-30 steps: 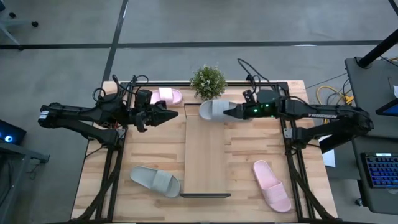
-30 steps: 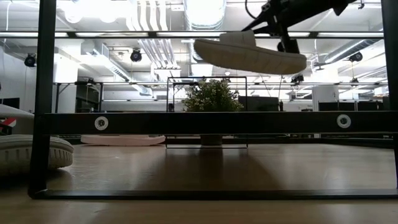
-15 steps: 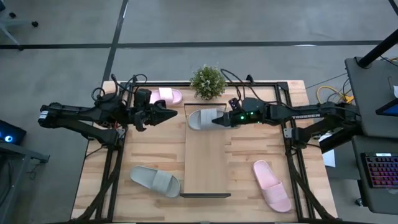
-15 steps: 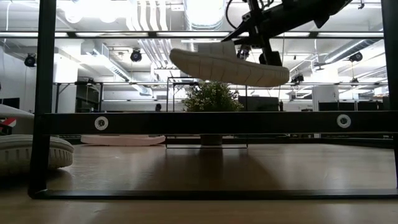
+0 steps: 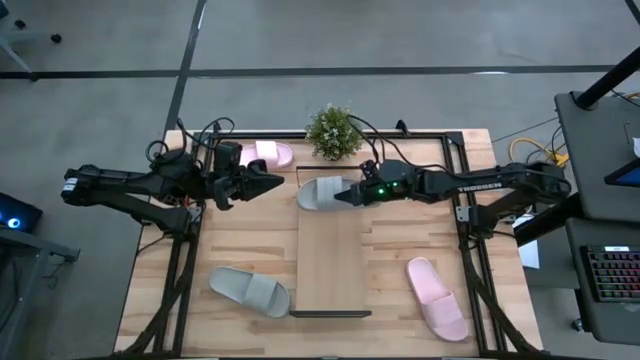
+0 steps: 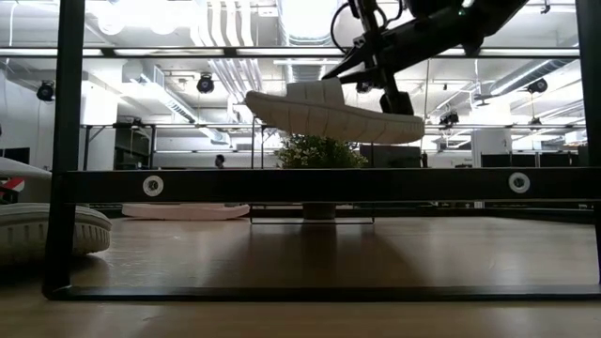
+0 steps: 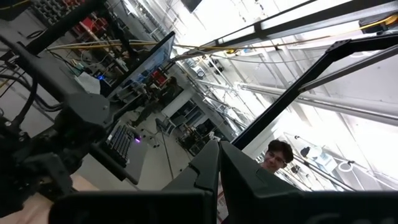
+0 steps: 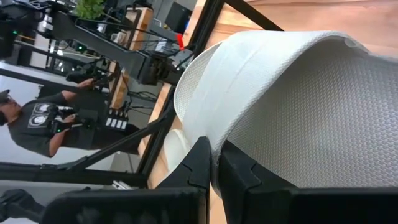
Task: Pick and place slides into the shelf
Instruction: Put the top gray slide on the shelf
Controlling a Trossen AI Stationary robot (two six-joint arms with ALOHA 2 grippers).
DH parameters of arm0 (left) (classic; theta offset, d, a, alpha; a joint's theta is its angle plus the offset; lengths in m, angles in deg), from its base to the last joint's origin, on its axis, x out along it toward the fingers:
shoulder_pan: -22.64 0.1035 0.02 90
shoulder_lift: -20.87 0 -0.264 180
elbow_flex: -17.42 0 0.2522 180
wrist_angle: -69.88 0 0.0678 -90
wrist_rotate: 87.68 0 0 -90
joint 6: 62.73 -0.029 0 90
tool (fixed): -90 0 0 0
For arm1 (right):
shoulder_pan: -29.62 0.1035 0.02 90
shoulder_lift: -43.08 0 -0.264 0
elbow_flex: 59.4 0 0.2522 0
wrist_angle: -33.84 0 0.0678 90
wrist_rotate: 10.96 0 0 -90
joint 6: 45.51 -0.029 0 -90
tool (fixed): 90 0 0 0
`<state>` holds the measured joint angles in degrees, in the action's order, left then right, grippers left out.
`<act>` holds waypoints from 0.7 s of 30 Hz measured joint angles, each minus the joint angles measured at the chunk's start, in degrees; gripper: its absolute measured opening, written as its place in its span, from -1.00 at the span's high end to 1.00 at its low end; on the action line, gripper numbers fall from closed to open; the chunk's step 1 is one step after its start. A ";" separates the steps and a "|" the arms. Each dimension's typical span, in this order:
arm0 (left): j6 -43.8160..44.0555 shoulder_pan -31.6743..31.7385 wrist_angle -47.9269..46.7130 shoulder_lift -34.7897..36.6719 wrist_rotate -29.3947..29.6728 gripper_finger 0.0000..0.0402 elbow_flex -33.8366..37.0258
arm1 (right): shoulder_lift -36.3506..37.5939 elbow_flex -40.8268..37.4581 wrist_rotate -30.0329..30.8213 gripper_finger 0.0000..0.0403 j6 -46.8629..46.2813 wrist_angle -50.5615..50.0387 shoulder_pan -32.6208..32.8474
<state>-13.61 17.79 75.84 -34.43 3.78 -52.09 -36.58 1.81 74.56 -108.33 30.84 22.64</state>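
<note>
A grey slide (image 5: 322, 192) hangs in my right gripper (image 5: 352, 193) above the far end of the shelf (image 5: 333, 262), a long light-wood board. In the low view the slide (image 6: 329, 111) is well above the wood. A second grey slide (image 5: 250, 292) lies sole-down near the table's left near corner. One pink slide (image 5: 437, 298) lies at the right near side. The other pink slide (image 5: 272, 153) lies at the far edge by my left arm. My left gripper (image 5: 278, 182) is shut and hovers left of the shelf. My right gripper pinches the slide's wide strap at its edge (image 8: 214, 140) between the two fingers (image 8: 198, 167), one on each face of the strap. It comes nearly level from the table's right. The slide is lifted clear and slightly tilted, its left end higher (image 6: 258, 97).
A small potted plant (image 5: 333, 130) stands at the far edge just behind the shelf. Black rails (image 5: 462, 215) run along the table's left and right sides. People (image 8: 46, 118) show in the room beyond. Bare wood lies between the shelf and the near slides.
My right gripper has carried the grey slide toward the table's left and a little toward the near edge, from beside the plant to over the shelf's far end. The slide has also come somewhat lower. The gripper stays shut on the strap.
</note>
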 joint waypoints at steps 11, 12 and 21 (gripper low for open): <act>0.04 0.02 0.79 0.00 -0.47 1.00 0.02 | -3.15 0.00 -0.37 0.96 0.89 2.37 -0.05; 0.04 0.00 0.81 0.00 -0.69 1.00 0.02 | -3.34 0.03 -0.26 0.96 0.92 2.74 -0.18; 0.22 0.00 0.83 0.00 -1.16 1.00 -0.07 | -6.59 0.07 -0.30 0.96 1.35 6.50 -1.31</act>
<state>-13.39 17.79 76.67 -34.43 2.62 -52.16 -43.17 1.87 74.26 -106.98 37.34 21.33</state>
